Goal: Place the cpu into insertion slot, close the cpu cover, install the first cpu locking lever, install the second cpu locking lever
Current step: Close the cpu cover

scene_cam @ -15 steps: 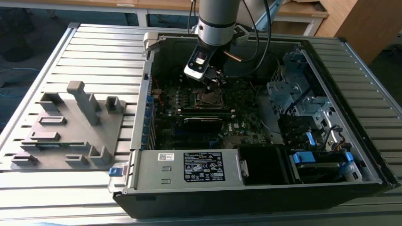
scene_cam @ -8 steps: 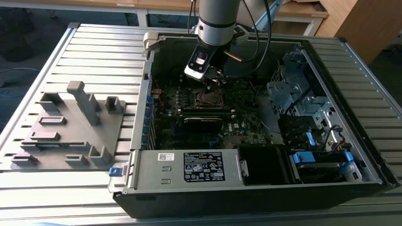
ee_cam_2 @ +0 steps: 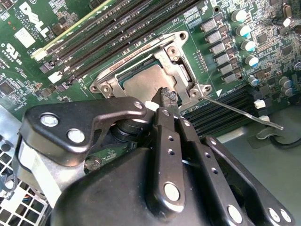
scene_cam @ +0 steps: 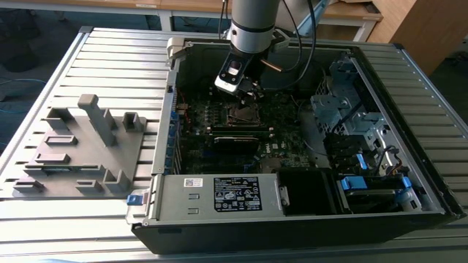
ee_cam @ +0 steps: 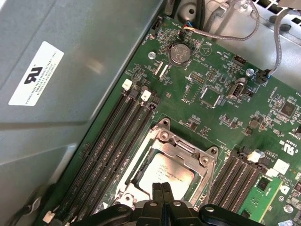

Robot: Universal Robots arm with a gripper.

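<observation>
An open desktop computer case (scene_cam: pixel 292 235) is lying on a slatted metal table (scene_cam: pixel 109 60), with a grey plastic fixture (scene_cam: pixel 80 148) sitting beside it on the exterior view's left. The robot arm (scene_cam: pixel 252 22) is reaching straight down into the case. Its gripper (scene_cam: pixel 251 97) is hanging just above the insertion slot (scene_cam: pixel 243 114) on the green motherboard (ee_cam: pixel 211 94).

In the first wrist view the two fingers (ee_cam: pixel 157 192) are pressing flat against each other, gripping nothing. The cpu (ee_cam: pixel 167 172) is sitting inside the slot with its dull silver top facing up. The cpu cover (ee_cam: pixel 183 150) is lying flat around it, framing it.

In the second wrist view the fingertips (ee_cam_2: pixel 165 96) are sitting at the cover's edge, possibly touching it, though the angle is making that hard to confirm. A thin cpu locking lever (ee_cam_2: pixel 244 111) is sticking out loose from the socket's corner across the board. Long black memory slots (ee_cam: pixel 108 150) are running alongside the socket.
</observation>
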